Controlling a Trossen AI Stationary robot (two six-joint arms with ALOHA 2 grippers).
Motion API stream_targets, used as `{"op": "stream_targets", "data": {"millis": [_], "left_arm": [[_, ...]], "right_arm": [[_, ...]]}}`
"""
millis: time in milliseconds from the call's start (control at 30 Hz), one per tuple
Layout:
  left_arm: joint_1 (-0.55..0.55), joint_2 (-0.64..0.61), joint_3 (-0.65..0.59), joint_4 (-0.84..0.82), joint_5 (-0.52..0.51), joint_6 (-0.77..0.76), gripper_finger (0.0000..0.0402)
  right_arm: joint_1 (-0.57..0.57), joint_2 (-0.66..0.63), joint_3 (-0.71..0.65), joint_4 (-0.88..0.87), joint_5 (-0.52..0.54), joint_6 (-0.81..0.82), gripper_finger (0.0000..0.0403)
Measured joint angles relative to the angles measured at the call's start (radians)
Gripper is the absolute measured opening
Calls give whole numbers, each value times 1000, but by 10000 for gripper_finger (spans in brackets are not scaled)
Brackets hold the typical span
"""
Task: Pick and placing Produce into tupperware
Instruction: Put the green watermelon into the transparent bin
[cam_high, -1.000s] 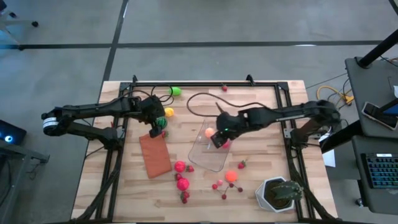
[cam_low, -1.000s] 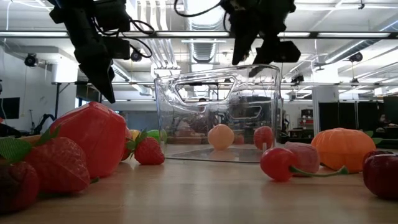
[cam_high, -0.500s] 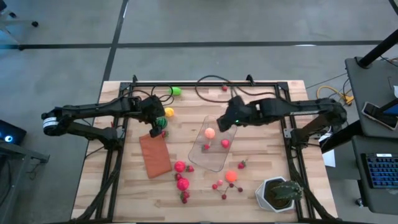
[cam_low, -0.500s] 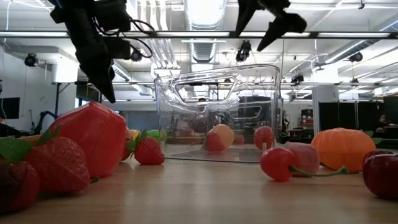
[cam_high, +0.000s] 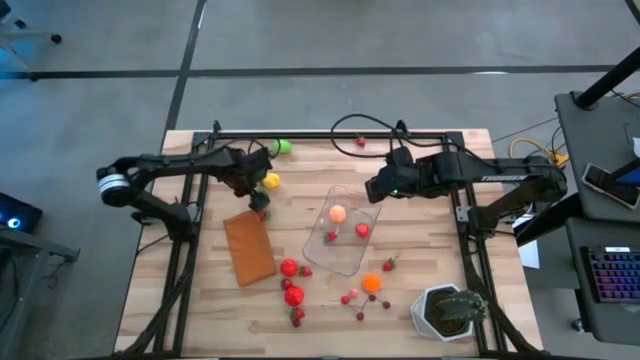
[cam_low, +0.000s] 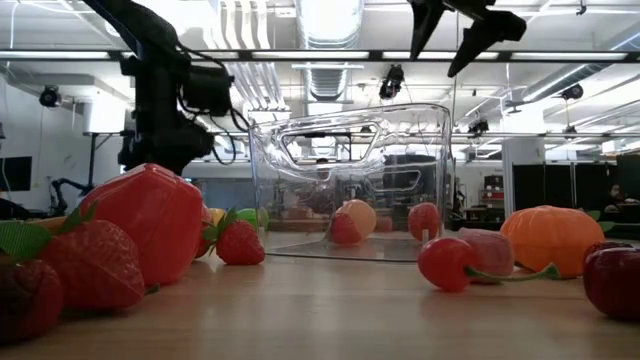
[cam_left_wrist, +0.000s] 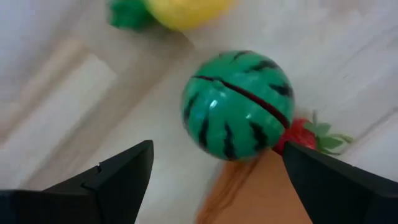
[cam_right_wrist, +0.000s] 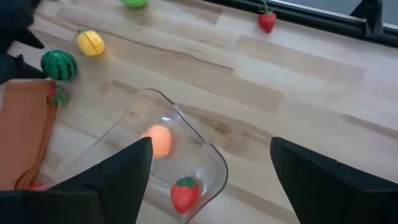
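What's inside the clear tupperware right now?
Inside the tupperware are a peach-orange fruit, a strawberry and a smaller red piece. Nothing covers them; the walls are clear.

Layout, high view: tupperware (cam_high: 343, 232) lies near table centre, set at a slant. Inside it: a round fruit (cam_high: 338, 213) toward the back, two strawberries (cam_high: 361, 230) nearer the front. Flat mat (cam_high: 249, 248) lies left of the tupperware. Just behind the mat's back edge: small watermelon (cam_left_wrist: 236, 106) with a strawberry (cam_left_wrist: 305, 132) touching it, possibly resting on the mat's edge. Lemon (cam_high: 271, 181) sits behind the watermelon. Plant pot (cam_high: 449, 311) stands at the front right corner. Loose produce (cam_high: 292, 294) is scattered in front of the tupperware.
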Motion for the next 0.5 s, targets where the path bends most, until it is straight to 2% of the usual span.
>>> {"op": "stream_targets", "data": {"millis": [200, 500], "left_arm": [[-2, 25, 4, 35, -3, -25, 341], [-3, -102, 34, 68, -5, -50, 341]], "right_arm": [[-1, 2, -7, -31, 0, -25, 314], [-18, 2, -8, -65, 15, -41, 315]]}}
